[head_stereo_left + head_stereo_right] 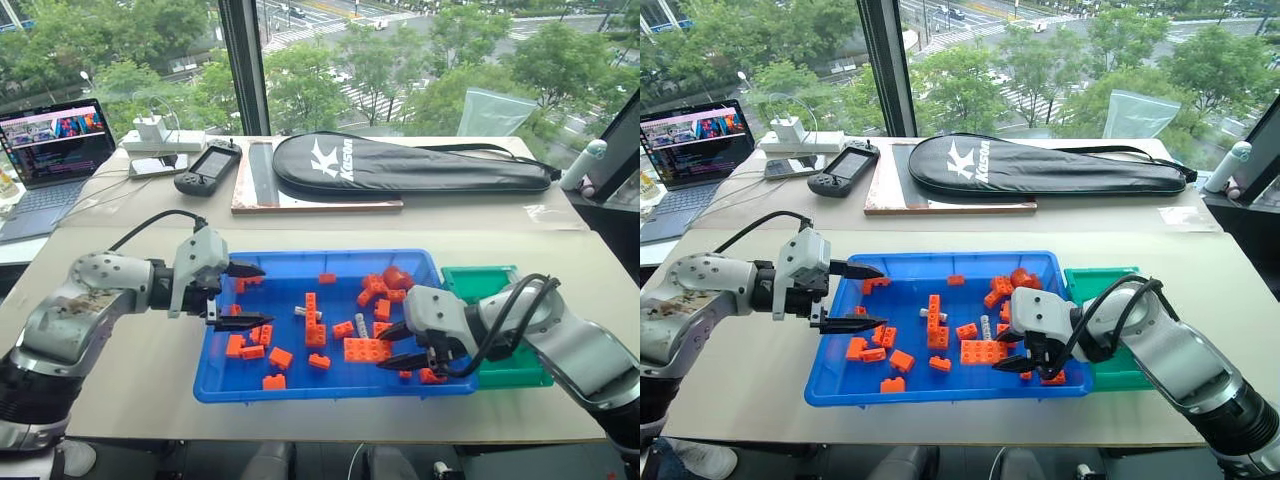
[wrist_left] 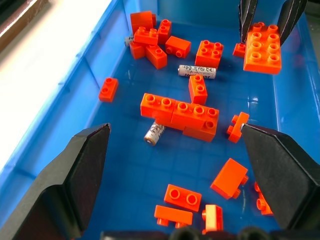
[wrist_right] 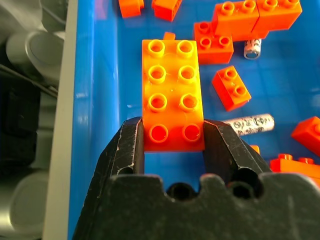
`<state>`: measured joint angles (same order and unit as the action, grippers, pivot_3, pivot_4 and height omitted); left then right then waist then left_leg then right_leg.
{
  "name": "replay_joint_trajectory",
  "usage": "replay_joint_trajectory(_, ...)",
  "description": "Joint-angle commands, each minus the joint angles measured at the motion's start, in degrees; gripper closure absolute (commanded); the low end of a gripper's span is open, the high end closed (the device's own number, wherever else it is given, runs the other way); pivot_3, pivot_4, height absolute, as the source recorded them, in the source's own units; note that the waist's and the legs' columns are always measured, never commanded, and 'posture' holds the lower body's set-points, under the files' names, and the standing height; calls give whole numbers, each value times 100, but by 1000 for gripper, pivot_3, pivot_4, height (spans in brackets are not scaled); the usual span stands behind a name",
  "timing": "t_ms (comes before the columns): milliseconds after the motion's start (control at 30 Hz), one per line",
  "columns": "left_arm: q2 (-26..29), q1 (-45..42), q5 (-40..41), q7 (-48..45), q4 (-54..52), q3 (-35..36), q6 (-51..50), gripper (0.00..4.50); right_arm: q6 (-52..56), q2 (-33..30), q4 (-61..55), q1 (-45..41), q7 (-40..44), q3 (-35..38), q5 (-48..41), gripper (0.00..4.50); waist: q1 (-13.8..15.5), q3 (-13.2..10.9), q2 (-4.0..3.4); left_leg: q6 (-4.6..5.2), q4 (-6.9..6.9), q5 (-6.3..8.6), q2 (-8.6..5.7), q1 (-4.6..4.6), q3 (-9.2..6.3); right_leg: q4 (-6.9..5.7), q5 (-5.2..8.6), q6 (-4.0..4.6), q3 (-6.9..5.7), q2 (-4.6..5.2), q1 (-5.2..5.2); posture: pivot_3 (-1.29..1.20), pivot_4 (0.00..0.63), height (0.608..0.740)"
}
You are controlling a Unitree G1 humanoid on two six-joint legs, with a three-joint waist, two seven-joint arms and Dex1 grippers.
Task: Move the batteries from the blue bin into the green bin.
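- The two head views look forward and down from above the arms onto a beige table [image 1: 300,225] before a window, taking in the whole shallow bright-blue plastic tray [image 1: 330,262] and the smaller green plastic bin [image 1: 480,280] beside it.
- They share nearly the same scene, the right eye slightly offset sideways.
- The left wrist view looks closely along the left gripper [image 2: 175,160] into the tray, over scattered orange toy bricks [image 2: 180,112] and slim silver batteries [image 2: 197,71].
- The right wrist view sits closer still, facing an eight-stud orange brick [image 3: 172,95] between the right gripper [image 3: 173,137] fingers; that brick also appears in the left wrist view.
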<state>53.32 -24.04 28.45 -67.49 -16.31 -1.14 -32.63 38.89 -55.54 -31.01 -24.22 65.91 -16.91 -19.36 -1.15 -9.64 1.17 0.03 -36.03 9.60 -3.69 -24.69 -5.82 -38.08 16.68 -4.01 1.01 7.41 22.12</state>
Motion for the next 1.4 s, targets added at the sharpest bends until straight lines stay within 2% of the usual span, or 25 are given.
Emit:
replay_joint_trajectory(33, -13, -68, -47, -32, -1, 34, 128, 0, -26, -15, -81, -58, 216, 154, -223, 2086, 2, 0, 0, 0, 0, 0, 0, 0, 0, 0, 0, 0, 0, 0, 0, 0, 150, 740)
replay_joint_trajectory(67, -1, -51, -33, -44, -14, 32, 90, 0, -28, -46, -85, -66, 341, 141, -277, 1981, 5, 0, 0, 0, 0, 0, 0, 0, 0, -1, 0, 0, 0, 0, 0, 0, 150, 740)
replay_joint_trajectory(133, 40, 7, -35, -98, -52, 15, 82, 0, -39, -134, -101, -65, 537, 118, -351, 1230, 11, 0, 0, 0, -1, 0, 0, -1, 0, 0, 0, 0, 0, 0, -1, 0, 150, 740)
replay_joint_trajectory(200, 51, 37, -32, -116, -73, 26, 75, 0, -16, -121, -75, -112, 608, 178, -442, 661, 13, 0, 0, 0, -1, 0, -1, 0, 0, 0, 0, 0, 0, 0, -2, 0, 150, 740)
replay_joint_trajectory(233, 51, 44, -28, -113, -81, 38, 63, 0, 17, -87, -53, -163, 625, 231, -512, 162, 14, 0, 0, 0, -1, 0, 0, 0, 0, 0, 0, 0, 0, 0, -2, 0, 150, 740)
replay_joint_trajectory(267, 51, 51, -25, -107, -89, 49, 50, 0, 38, -48, -29, -212, 626, 276, -561, 11, 14, 0, 0, 0, -1, 0, 0, 0, 0, 1, 0, 0, 0, 0, -2, 0, 150, 740)
replay_joint_trajectory(333, 53, 73, -19, -100, -110, 64, 36, 0, -73, 42, 56, -299, 532, 323, -524, 11, 14, 0, 0, 0, -1, 0, 1, 0, 0, 1, 0, 0, 0, 0, -2, 0, 150, 740)
replay_joint_trajectory(500, 33, 107, -15, -53, -155, 74, 21, 0, -723, 437, 888, -809, 51, -39, 406, 11, -14, 0, 0, 0, 0, 0, 2, 0, 2, -1, 0, 0, -1, 0, 2, 0, 150, 740)
replay_joint_trajectory(733, 12, 31, 41, -75, -145, 52, -51, 0, -651, 822, 1613, -1314, -39, -649, 1154, 11, -9, 0, 0, -2, -1, -1, 0, -1, 2, -2, -3, 4, 1, -1, 2, 0, 150, 740)
replay_joint_trajectory(967, 7, -22, 76, -79, -150, 73, -122, 0, -376, 902, 1571, -1364, 224, -993, 1294, 11, -8, 0, 0, -2, -1, -1, 0, -1, 2, -2, -3, 4, 0, -2, 2, 0, 150, 740)
replay_joint_trajectory(1400, -45, -23, -44, -69, -69, 35, 24, 0, -325, 1330, 2056, -1502, 125, -1337, 1813, 11, -35, 0, 0, -2, 0, -1, 0, 0, 1, -4, -3, 4, -1, -3, 4, 0, 150, 740)
